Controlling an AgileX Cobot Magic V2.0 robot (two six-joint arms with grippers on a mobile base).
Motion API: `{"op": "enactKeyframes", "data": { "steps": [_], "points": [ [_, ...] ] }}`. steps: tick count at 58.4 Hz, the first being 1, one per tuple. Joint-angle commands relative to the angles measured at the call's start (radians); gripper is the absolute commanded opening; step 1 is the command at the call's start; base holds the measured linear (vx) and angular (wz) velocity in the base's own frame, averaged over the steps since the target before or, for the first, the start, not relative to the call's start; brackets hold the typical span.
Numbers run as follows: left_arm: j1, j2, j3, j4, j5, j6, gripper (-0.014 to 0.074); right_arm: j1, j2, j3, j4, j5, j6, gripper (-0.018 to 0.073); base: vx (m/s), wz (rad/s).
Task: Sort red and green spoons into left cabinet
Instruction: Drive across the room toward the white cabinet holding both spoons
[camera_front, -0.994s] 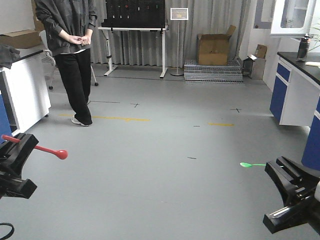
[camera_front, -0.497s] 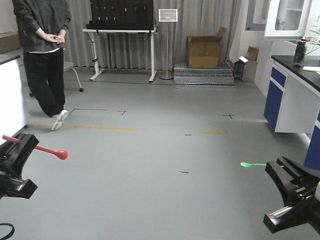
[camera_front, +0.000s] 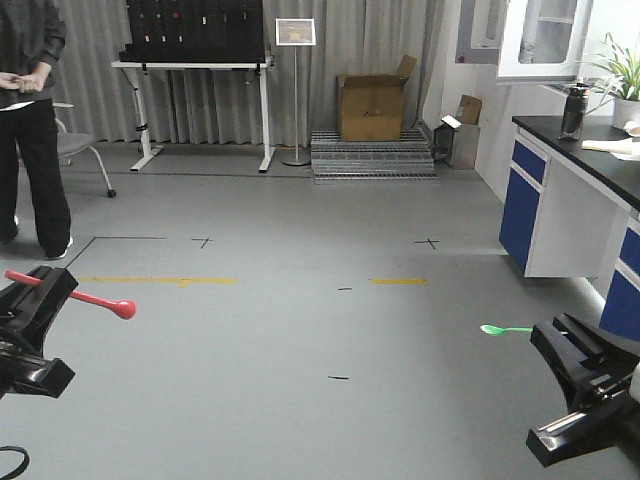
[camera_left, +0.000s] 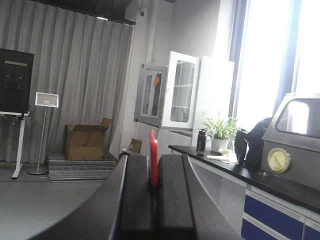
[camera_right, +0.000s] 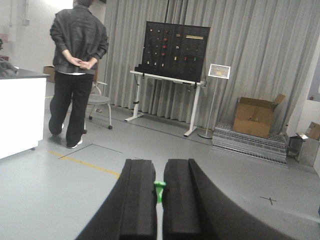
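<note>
My left gripper (camera_front: 48, 290) is shut on the red spoon (camera_front: 100, 300). The spoon's handle is pinched and its bowl points right, above the floor. In the left wrist view the red spoon (camera_left: 153, 145) stands edge-on between the closed pads of that gripper (camera_left: 153, 159). My right gripper (camera_front: 548, 335) is shut on the green spoon (camera_front: 505, 329), whose bowl points left. In the right wrist view the green spoon (camera_right: 159, 190) shows in the narrow slit of that gripper (camera_right: 159, 165). The left cabinet is at the left edge of the right wrist view.
A person (camera_front: 25, 120) stands at far left beside a chair (camera_front: 80, 150). A blue-drawered counter (camera_front: 560, 210) runs along the right. At the back are a desk with a black board (camera_front: 195, 65), a sign stand (camera_front: 295, 90), a cardboard box (camera_front: 372, 105) and metal steps (camera_front: 370, 155).
The whole room has slid left in the front view: the person, desk and box moved left and the right counter came further into view. Both grippers still hold their spoons the same way.
</note>
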Motion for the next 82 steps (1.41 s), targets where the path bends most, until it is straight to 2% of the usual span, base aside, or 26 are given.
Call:
{"op": "enactKeyframes", "data": {
  "steps": [1, 57, 82],
  "points": [
    [-0.002, -0.031, -0.023, -0.024, -0.229, -0.007, -0.0007, -0.001, -0.021, -0.025, 0.016, -0.078, 0.001, -0.0009, 0.39, -0.14],
    [-0.002, -0.031, -0.023, -0.024, -0.229, -0.007, -0.0007, -0.001, 0.022, -0.025, 0.014, -0.081, 0.001, -0.0009, 0.40, -0.21],
    [-0.002, -0.031, -0.023, -0.024, -0.229, -0.007, -0.0007, -0.001, 0.022, -0.025, 0.014, -0.080, 0.001, -0.0009, 0.51, 0.04]
  ]
}}
